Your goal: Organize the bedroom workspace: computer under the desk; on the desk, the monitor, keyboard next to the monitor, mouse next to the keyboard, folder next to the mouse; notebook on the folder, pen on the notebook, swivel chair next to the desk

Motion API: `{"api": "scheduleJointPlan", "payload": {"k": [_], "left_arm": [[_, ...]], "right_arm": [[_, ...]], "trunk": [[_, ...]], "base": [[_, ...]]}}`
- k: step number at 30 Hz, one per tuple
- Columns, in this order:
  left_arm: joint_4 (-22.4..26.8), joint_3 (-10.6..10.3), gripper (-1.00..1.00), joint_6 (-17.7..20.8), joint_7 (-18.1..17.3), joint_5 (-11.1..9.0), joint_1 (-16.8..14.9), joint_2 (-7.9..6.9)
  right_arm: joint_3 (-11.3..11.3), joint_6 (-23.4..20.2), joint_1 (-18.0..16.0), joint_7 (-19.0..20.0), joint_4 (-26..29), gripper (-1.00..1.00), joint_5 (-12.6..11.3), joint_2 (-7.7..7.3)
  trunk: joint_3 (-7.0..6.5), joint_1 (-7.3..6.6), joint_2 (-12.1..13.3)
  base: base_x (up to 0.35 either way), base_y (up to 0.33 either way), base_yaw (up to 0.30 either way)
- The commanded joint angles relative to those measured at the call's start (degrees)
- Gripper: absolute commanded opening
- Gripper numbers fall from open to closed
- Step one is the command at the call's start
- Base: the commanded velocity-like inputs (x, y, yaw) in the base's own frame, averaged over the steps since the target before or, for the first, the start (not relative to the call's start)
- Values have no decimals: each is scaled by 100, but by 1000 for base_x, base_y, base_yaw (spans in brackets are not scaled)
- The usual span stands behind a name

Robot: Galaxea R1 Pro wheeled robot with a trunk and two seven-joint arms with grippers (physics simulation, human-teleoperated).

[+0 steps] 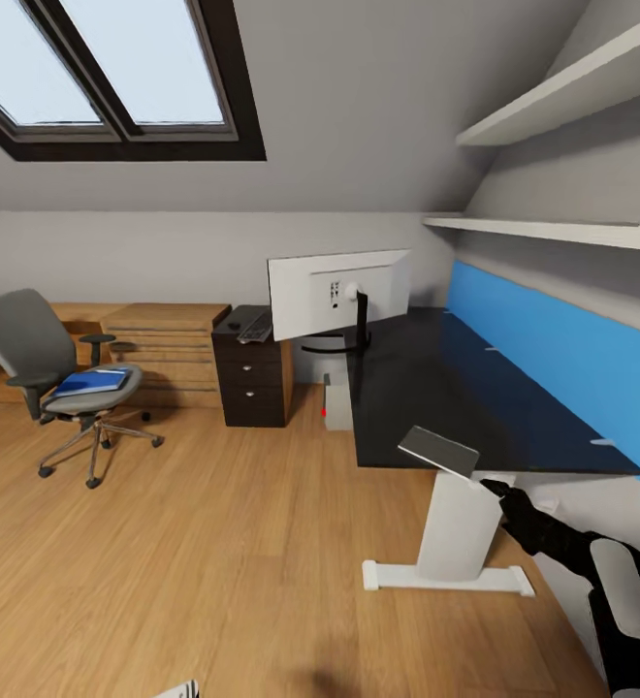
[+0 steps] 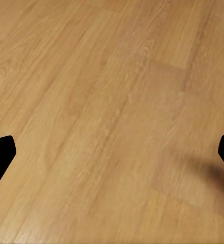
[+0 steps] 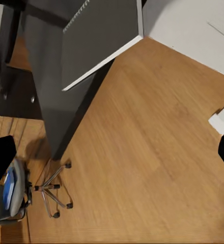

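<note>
The black-topped desk (image 1: 436, 388) with its blue back panel stands at the right. The monitor (image 1: 337, 291) is on its far end, white back towards me. The notebook (image 1: 439, 451) lies dark grey cover up at the desk's near edge, sticking out over it; it also shows in the right wrist view (image 3: 102, 43). My right gripper (image 1: 499, 488) (image 3: 113, 157) is just beside the notebook, open and holding nothing. The grey computer (image 1: 336, 402) stands under the desk. At the left is the swivel chair (image 1: 39, 359) with the blue folder (image 1: 92, 381) on its seat. My left gripper (image 2: 112, 152) hangs open over the floor.
A dark drawer cabinet (image 1: 253, 383) with a small dark item on top stands left of the desk, next to low light-wood cabinets (image 1: 170, 349). White shelves (image 1: 562, 228) hang above the desk. The desk's white pedestal (image 1: 456, 543) stands close to my right arm. Wood floor (image 1: 213, 562) stretches between chair and desk.
</note>
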State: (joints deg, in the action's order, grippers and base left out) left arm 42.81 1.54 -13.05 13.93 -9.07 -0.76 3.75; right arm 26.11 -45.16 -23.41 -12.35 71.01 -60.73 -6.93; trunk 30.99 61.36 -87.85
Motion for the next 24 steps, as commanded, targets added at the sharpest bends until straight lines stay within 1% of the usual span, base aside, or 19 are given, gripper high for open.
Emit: {"api": "scheduleJointPlan", "payload": {"k": [1, 6, 9, 13, 24], "left_arm": [[-1, 4, 100, -22, -4, -42, -3, 3], [-1, 5, 100, -22, -4, -39, -3, 4], [-1, 5, 100, -22, -4, -36, -3, 3], [-1, 10, 100, -22, -4, -34, -3, 7], [14, 2, 100, -26, -4, -34, -3, 15]], "right_arm": [[27, -51, -6, -54, -1, 100, -219, -36], [127, -136, -6, -48, -25, 100, -932, -222], [154, -145, -6, -42, -102, 100, -1201, -280], [169, -172, -2, -31, -367, 100, -1300, -305], [175, -364, 19, 10, -468, 100, -1287, -301]], "trunk": [[24, 22, -45], [114, 132, -245], [168, 198, -366], [240, 286, -526], [437, 527, -967]], "base": [[0, 0, 0], [0, 0, 0], [0, 0, 0], [0, 0, 0], [0, 0, 0]]}}
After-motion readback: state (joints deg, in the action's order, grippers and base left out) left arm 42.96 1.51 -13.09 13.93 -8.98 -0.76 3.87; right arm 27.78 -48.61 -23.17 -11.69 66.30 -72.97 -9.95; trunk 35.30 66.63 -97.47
